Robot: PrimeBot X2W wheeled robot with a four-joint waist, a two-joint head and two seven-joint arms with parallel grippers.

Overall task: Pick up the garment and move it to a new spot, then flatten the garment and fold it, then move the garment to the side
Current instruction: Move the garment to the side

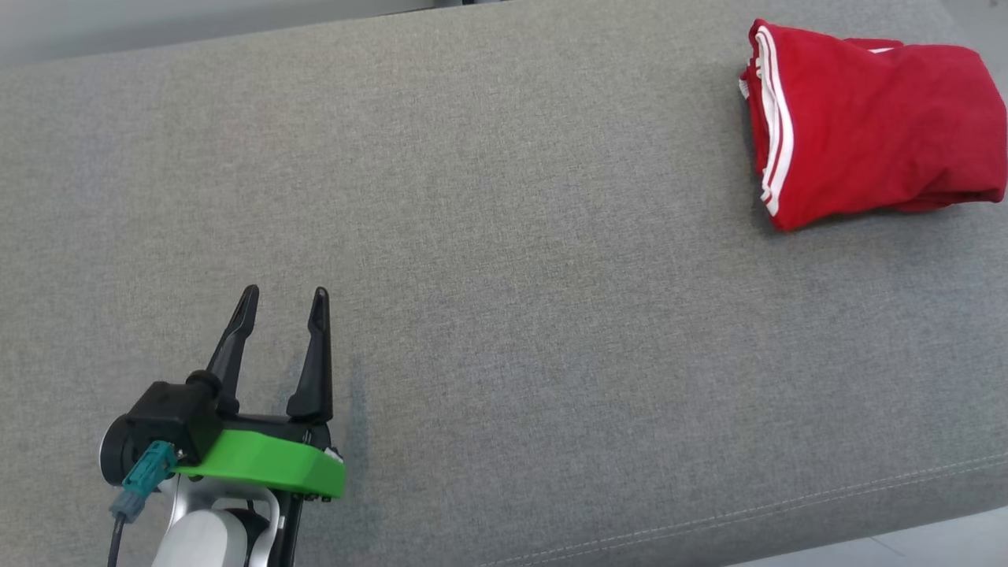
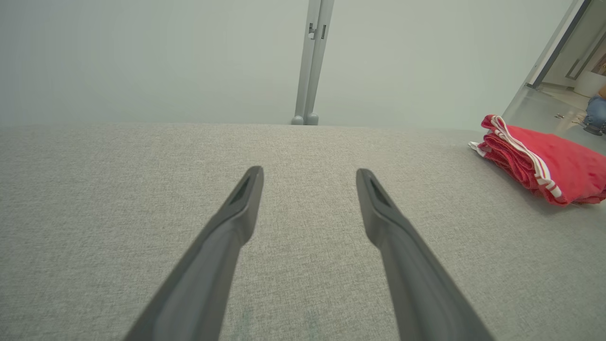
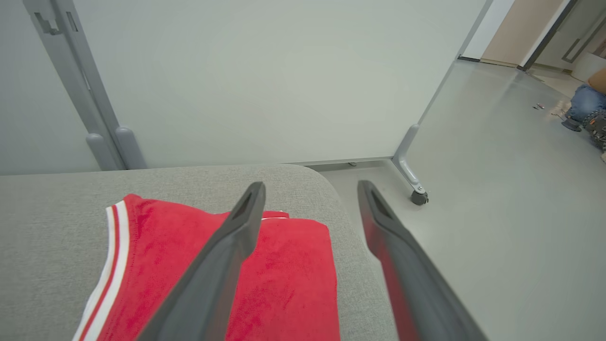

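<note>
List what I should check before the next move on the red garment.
1. Left gripper open, holding nothing: ok.
2. Right gripper open, holding nothing: ok.
3. Red garment folded, lying on the grey cushion: ok.
4. Garment inside the cushion's end edge: ok, bare cushion shows beside it.
5. Right gripper's clearance above the garment: cannot tell.
6. Person's leg in the background, well away from the cushion: ok.
</note>
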